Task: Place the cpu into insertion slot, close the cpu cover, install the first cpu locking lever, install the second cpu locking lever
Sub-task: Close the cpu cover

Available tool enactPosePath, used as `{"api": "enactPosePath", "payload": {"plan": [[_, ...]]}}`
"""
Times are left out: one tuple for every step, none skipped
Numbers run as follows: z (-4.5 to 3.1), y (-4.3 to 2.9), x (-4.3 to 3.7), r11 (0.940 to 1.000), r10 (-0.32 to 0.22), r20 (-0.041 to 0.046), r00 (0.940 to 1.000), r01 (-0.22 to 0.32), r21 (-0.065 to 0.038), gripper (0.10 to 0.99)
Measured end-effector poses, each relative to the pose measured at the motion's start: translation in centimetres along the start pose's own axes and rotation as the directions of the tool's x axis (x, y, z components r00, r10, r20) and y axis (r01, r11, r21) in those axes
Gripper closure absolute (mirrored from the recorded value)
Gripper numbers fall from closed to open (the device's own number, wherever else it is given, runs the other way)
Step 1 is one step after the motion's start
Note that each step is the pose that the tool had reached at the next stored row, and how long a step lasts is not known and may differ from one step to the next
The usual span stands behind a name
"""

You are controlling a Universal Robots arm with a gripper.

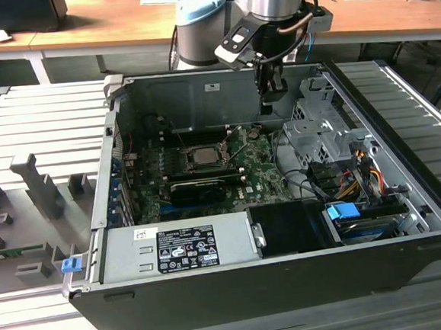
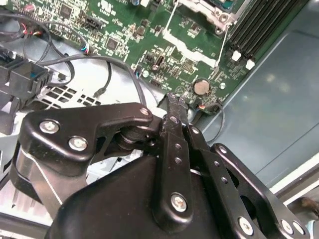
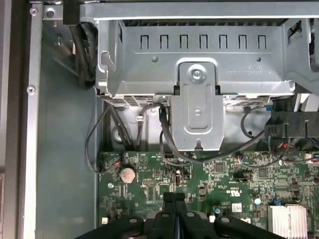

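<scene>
Grey steel tower case (image 1: 200,98) is lying open on its side, green motherboard (image 1: 262,158) facing up. Gripper (image 1: 270,107) is hanging inside the case over the board's edge, on the exterior view's right of the socket and well apart from it. Jaws are sitting together in both wrist views, black fingertips (image 3: 169,198) touching with nothing showing between them; the second wrist view is showing the same tip (image 2: 173,98) just above a coin cell (image 2: 200,87). That coin cell (image 3: 128,174) is also showing in the first wrist view, near the fingertips, with the perforated metal drive cage (image 3: 199,99) beyond it.

The cpu (image 1: 205,155) is sitting in the insertion slot (image 1: 182,148) near the board's middle, dull silver top facing up. A metal frame is lying around it; can't tell whether that is the cpu cover fully seated. Thin wire levers (image 1: 240,156) are sticking out from the socket towards the exterior view's right, looking unlatched.

A long black card (image 1: 207,187) is lying just in front of the socket, and the power supply (image 1: 174,249) is sitting along the case's near wall
</scene>
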State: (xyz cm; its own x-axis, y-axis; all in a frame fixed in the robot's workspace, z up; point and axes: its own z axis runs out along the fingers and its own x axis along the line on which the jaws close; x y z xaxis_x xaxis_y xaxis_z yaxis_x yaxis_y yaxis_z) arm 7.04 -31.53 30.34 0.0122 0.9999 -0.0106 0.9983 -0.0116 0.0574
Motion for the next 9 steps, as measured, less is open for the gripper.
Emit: {"api": "enactPosePath", "payload": {"plan": [[0.01,0.15,0.01,1.0,0.0,0.0001,1.0,0.0,0.0,0.98],[0.01,0.31,0.02,1.0,0.0,0.0006,1.0,0.0,0.0,0.98],[0.02,0.43,0.04,1.0,0.0,0.0006,1.0,0.0,0.0,0.98],[0.03,0.59,0.05,1.0,0.0,0.0007,1.0,0.0,0.0,0.98],[0.05,0.88,0.06,1.0,0.0,0.0007,1.0,0.0,0.001,0.98],[0.06,1.07,0.06,1.0,0.0,0.0009,1.0,0.0,0.001,0.98],[0.12,1.1,0.07,1.0,0.0,0.0009,1.0,0.0,0.001,0.98],[0.17,1.1,0.06,1.0,-0.001,0.0011,1.0,0.001,0.001,0.98],[0.28,1.09,0.06,1.0,-0.001,0.001,1.0,0.001,0.001,0.98]]}}
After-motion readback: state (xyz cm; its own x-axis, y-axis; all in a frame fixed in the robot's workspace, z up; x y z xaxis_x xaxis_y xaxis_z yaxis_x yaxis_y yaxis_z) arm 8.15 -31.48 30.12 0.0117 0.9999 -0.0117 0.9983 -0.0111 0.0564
